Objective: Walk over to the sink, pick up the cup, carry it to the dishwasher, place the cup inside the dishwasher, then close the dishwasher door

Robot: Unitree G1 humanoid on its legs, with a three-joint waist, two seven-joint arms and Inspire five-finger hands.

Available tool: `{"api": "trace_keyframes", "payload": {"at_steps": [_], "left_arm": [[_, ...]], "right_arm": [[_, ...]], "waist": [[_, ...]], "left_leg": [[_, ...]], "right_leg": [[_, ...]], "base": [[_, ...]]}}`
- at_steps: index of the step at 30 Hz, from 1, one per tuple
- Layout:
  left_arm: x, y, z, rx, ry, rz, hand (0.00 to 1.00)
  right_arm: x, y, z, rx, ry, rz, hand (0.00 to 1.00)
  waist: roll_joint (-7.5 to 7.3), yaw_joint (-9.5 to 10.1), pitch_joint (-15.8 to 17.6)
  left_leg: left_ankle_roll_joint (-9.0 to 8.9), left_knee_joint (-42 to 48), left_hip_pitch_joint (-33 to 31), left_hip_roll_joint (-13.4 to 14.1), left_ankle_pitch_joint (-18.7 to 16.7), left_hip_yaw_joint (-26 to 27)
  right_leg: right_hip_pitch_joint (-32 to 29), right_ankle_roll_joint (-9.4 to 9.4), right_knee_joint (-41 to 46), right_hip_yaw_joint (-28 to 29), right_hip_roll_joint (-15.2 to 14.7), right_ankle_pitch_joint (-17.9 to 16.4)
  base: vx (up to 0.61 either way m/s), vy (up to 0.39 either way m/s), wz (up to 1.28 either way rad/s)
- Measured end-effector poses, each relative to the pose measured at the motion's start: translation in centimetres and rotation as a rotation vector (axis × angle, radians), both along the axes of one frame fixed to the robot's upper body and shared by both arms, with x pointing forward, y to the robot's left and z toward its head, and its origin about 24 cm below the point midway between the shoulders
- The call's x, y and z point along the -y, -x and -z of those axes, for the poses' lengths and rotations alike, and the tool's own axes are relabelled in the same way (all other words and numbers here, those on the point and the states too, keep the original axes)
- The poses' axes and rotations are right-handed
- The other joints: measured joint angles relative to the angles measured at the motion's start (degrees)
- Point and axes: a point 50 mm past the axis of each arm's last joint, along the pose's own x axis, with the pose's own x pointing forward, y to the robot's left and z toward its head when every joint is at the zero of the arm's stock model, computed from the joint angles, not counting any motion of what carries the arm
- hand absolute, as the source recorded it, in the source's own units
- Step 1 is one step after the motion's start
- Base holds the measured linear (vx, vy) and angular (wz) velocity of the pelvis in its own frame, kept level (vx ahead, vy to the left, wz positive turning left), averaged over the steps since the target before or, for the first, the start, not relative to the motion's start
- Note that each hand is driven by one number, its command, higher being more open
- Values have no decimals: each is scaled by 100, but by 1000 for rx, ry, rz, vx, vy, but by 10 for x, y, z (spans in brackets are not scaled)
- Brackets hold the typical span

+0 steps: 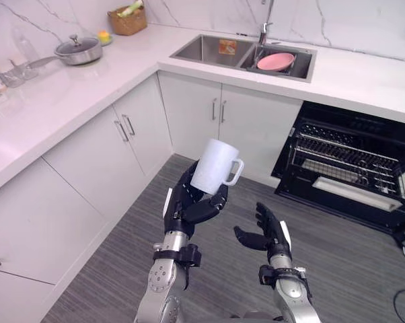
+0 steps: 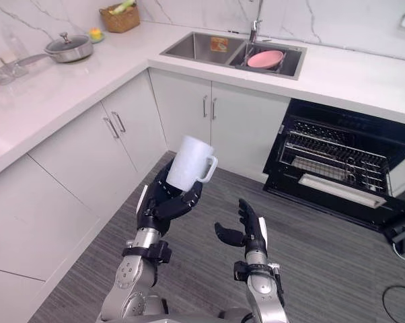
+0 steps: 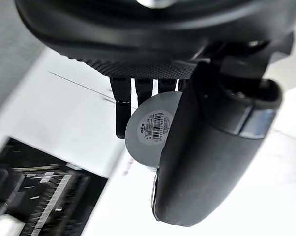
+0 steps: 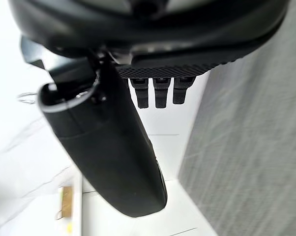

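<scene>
Left hand [image 1: 189, 207], fingers and thumb curled round base of white cup [image 1: 213, 165], cup tilted, rising above the fingertips, right hand [image 1: 270, 233] beside it, fingers relaxed, holding nothing, open dishwasher [image 1: 350, 161] beyond.

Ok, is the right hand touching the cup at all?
Apart. In the left eye view, grey floor shows between the open right hand and the cup, which the left hand alone grips.
</scene>
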Motion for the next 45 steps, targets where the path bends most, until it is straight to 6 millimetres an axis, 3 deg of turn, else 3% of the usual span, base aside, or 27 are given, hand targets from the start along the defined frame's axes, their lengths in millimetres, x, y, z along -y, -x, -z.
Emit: {"api": "trace_keyframes", "payload": {"at_steps": [1,2,3,5,7,9,10,11,14,18,19,20,21,22,23,24,25,27,28,30,33,36,37,38,41,45], "left_arm": [[0,0,0,-1,2,0,30],[-1,1,2,-8,-3,1,30],[-3,1,4,-14,-13,-2,30],[-6,0,5,-15,-37,3,30],[-7,1,7,-25,-43,-3,30],[-9,3,9,-38,-48,-5,30],[-11,5,11,-45,-64,-2,30],[-14,6,13,-52,-83,0,30],[-16,7,8,-33,-78,-20,30],[-19,6,-1,6,-70,-37,30],[-21,5,-1,6,-70,-46,30],[-25,4,-1,4,-75,-64,30],[-26,3,2,-5,-75,-77,30],[-26,3,2,-7,-75,-77,30],[-25,3,5,-24,-59,-103,30],[-24,2,4,-21,-56,-109,30],[-24,1,4,-24,-53,-111,30],[-22,3,5,-33,-31,-117,30],[-21,3,5,-32,-26,-119,30],[-20,3,0,-11,-10,-115,30],[-19,4,-2,5,2,-115,30],[-21,10,5,-29,-2,-123,30],[-21,12,6,-38,-3,-122,30],[-24,13,8,-46,-17,-129,30],[-26,13,8,-44,-30,-126,30],[-25,14,8,-45,-27,-121,30]], "right_arm": [[0,-2,1,-3,4,-3,90],[4,-6,7,-29,26,-10,90],[1,-7,12,-49,21,-14,90],[-2,-5,17,-79,5,-6,90],[-4,-5,17,-83,0,-10,90],[-7,-5,18,-84,-15,-7,90],[-11,-5,17,-81,-27,-8,90],[-14,-6,16,-76,-41,-7,90],[-22,-12,3,-12,-96,0,90],[-26,-25,-26,134,-162,1,90],[-25,-27,-30,158,-188,5,90],[-25,-29,-33,176,-216,12,90],[-23,-28,-35,189,-237,20,90],[-23,-28,-35,189,-237,21,90],[-16,-28,-38,201,-259,38,90],[-14,-26,-40,214,-285,56,90],[-12,-23,-41,219,-300,69,90],[-7,-9,-51,257,-311,94,90],[-6,-6,-55,276,-315,99,90],[-5,-5,-72,362,-348,108,90],[-5,-10,-90,463,-367,102,90],[-5,-10,-89,459,-367,107,90],[-4,-10,-86,447,-362,108,90],[-7,-10,-81,419,-369,114,90],[-14,-9,-78,403,-392,111,90],[-17,-10,-78,402,-399,88,90]], "waist": [[-4,23,-1],[43,80,-21],[-2,103,-37],[-230,-45,-51],[-264,1,-30],[-293,24,-4],[-327,5,10],[-331,-90,8],[-321,-153,17],[-308,-252,12],[-320,-282,5],[-407,-314,-50],[-293,-372,-64],[-284,-371,-63],[-31,-334,-133],[-8,-358,-131],[-6,-372,-130],[10,-365,-107],[14,-343,-110],[26,-243,-118],[42,-53,-142],[38,5,-149],[101,46,-196],[-46,52,-235],[-275,61,-326],[-308,74,-341]], "left_leg": [[-24,-656,12,-188,127,-194],[-86,-1842,137,-486,1118,-568],[23,-1890,253,-570,1227,-443],[223,-1708,141,-825,1011,-350],[341,-1310,81,-822,634,-165],[392,-1271,412,-795,265,116],[458,-1333,743,-829,116,306],[527,-1460,1076,-855,22,443],[504,-1900,1750,-781,-142,689],[332,-2172,2203,-607,-292,907],[282,-2219,2303,-561,-296,938],[203,-2257,2429,-562,-300,935],[6,-2246,2568,-474,-438,810],[6,-2248,2572,-466,-441,802],[5,-2202,2619,-200,-377,617],[-46,-1997,2595,-96,-241,489],[-112,-1777,2561,-41,-156,441],[-230,50,2061,201,533,303],[-268,495,1883,256,489,275],[-172,1212,1282,353,204,266],[45,636,590,365,-186,186],[65,-907,408,-68,-158,-420],[-20,-1534,556,-246,555,-643],[56,-1525,625,-346,517,-487],[139,-1440,643,-522,475,-138],[290,-1552,1098,-620,210,308]], "right_leg": [[17,73,7,69,-72,-45],[18,286,63,336,-155,-178],[67,351,40,509,-225,-202],[101,459,-121,896,-447,-203],[61,508,51,1103,-527,-196],[-328,772,1234,1249,-549,-294],[-816,1125,2426,1243,-651,-151],[-1160,1166,3340,1155,-763,-134],[-1877,761,3994,519,-770,-327],[-2431,409,2961,-281,-673,-461],[-2511,271,2517,-395,-613,-345],[-2477,124,1655,-474,-474,91],[-2313,-194,1275,-523,-329,839],[-2311,-195,1277,-534,-323,838],[-2178,-331,1162,-562,27,735],[-2049,-375,1078,-591,144,647],[-1919,-379,993,-606,192,609],[-1099,-394,464,-545,292,545],[-894,-393,317,-517,294,545],[-509,-393,7,-390,294,540],[-300,-268,-159,-78,259,452],[-288,-4,130,270,90,144],[-423,203,474,525,58,-99],[-413,268,514,652,-55,-163],[-409,373,386,928,-323,-171],[-518,565,771,1278,-463,-181]], "base": [[322,333,-66],[215,238,-71],[319,287,-63],[327,233,-2],[321,280,-39],[294,244,-76],[282,200,-65],[337,211,-62],[314,101,-50],[333,-33,-31],[415,-97,-18],[561,-118,-10],[585,-104,-4],[510,-78,-25],[478,-88,-35],[470,-108,-34],[456,-108,-5],[420,-57,-5],[355,11,-16],[275,50,-25],[191,106,-49],[197,309,-57],[183,329,-67],[193,316,-61],[197,269,-41],[137,165,-58]]}}
